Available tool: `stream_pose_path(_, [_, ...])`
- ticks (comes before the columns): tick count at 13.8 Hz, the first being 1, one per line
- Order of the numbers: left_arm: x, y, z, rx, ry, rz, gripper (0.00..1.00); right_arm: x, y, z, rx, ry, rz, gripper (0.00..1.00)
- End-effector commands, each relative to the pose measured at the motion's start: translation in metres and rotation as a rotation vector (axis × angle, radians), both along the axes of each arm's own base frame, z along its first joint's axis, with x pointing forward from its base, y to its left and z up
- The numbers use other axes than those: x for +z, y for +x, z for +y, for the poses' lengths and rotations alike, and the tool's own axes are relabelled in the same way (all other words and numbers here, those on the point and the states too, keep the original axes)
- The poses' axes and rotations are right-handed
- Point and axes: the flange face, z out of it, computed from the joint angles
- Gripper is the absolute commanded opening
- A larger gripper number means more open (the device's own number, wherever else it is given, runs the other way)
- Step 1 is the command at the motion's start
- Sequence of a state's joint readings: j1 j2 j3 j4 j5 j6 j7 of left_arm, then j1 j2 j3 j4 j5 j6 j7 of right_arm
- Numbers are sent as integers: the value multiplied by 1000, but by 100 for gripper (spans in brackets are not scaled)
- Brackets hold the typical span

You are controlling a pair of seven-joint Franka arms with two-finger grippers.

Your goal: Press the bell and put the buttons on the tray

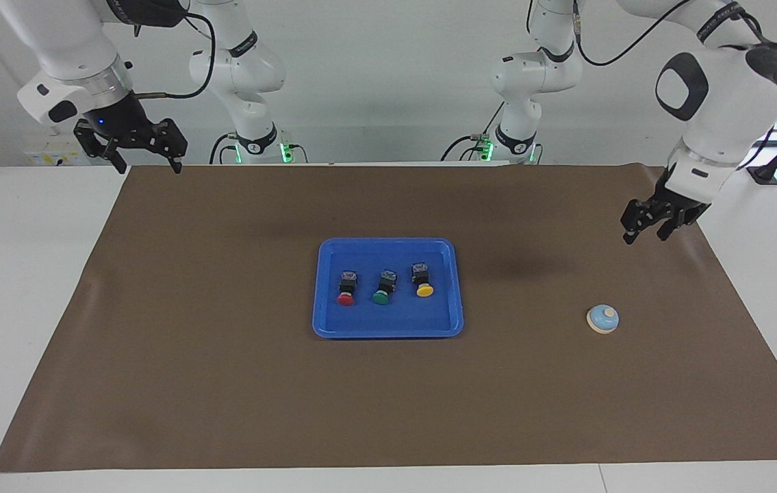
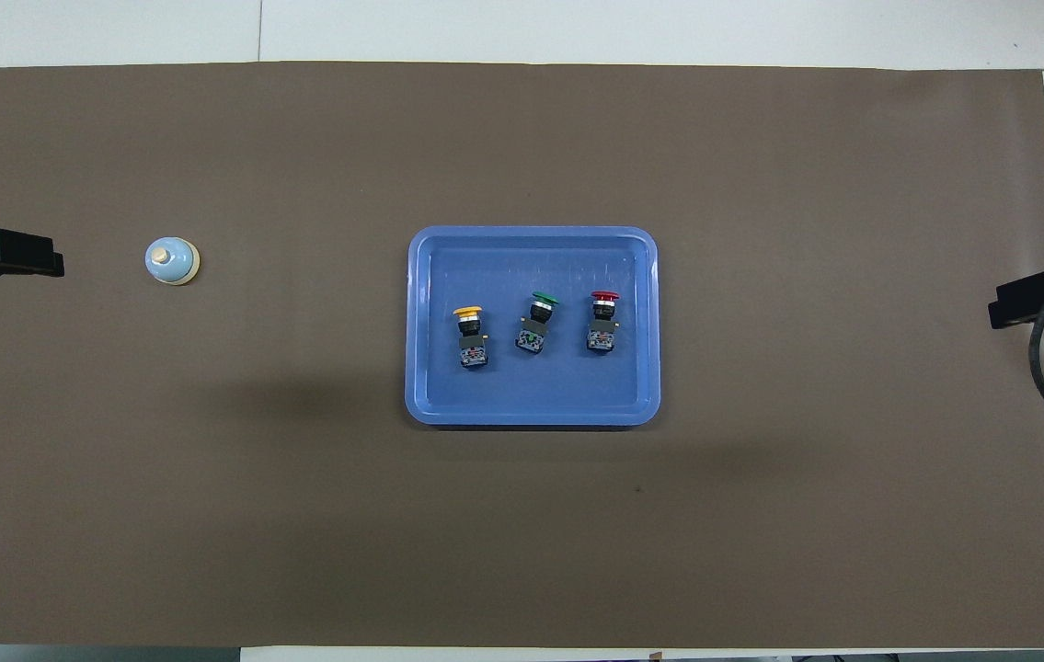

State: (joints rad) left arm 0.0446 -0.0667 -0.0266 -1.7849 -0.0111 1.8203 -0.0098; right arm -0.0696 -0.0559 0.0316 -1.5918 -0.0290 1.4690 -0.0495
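Across the whole frame of the facing view: white desk (image 1: 32,274) under a brown mat (image 1: 224,383), likely laid for contrast and grip.

- Right pincer (image 1: 148,168): upper corner of the frame, over the mat's corner at its own arm's end. Fingers apart, empty. Waiting.
- Left pincer (image 1: 644,237): hangs mid-height at the opposite frame edge, over the mat's border. Fingers apart, holds nothing, well clear of the bell.
- Blue tray (image 1: 388,241): centre frame, within reach of both arms.
- Bell (image 1: 602,319): lower in the frame than the left pincer, upright on the mat, knob up for pressing from above.
- Red button (image 1: 346,290), green button (image 1: 382,288) and yellow button (image 1: 422,281): in the tray in a row, lying on their sides and apart. Placing looks finished.

Writing: lettering on an arm band and marks on the switch bodies are too small to read.
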Motion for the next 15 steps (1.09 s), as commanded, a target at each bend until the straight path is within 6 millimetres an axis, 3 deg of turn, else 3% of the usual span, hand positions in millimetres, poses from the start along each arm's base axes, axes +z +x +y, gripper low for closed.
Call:
stream_pose_path(1, [30,-17,-6,-20,7,56,100,1,-6,-2,14,-9,5,100])
stream_pose_path(3, [43,-19,-9,-27,4,110,100,1,-6,-2,14,-9,5,100])
stream_pose_path(5, [45,-13,-12,-33,3,108,100,1,-6,-2,14,-9,5,100])
stream_pose_path(10, [42,-25,-28,-53,-7,151,100,1,-6,-2,14,-9,5,100])
stream_pose_path(12, [47,-25,-44,-94,2,145,100,1,-6,-2,14,-9,5,100])
stream_pose_path(15, [50,-29,-41,-91,1,148,100,1,-6,-2,14,-9,5,100])
